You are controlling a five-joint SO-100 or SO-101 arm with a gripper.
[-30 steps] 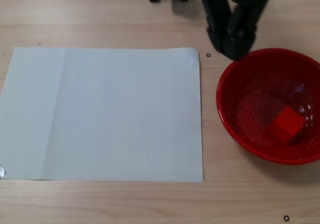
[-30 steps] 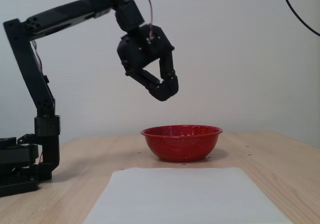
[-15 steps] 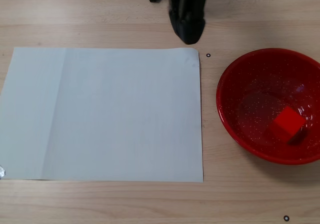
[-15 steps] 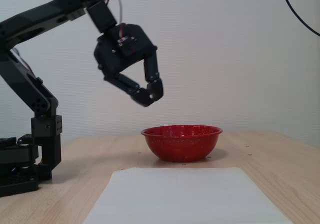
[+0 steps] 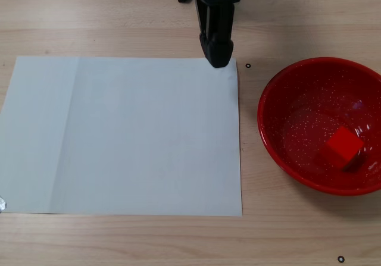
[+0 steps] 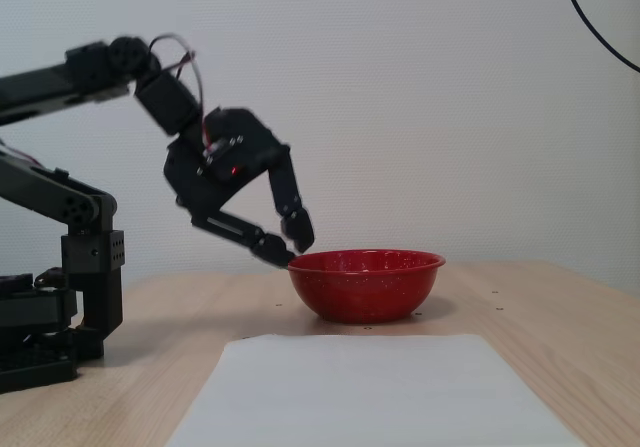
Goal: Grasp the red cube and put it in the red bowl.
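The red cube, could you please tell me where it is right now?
In the top-down fixed view, the red cube lies inside the red bowl, at the right of the picture, right of the white paper sheet.

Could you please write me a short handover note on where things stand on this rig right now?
Gripper: empty, with its jaws apart, hanging in the air just outside the bowl's rim in the side fixed view.
Red cube: lying inside the red bowl.
White paper sheet: flat on the table, nothing on it.
Done: cube is in the bowl and released.
Left: probably only pulling the arm back to rest.
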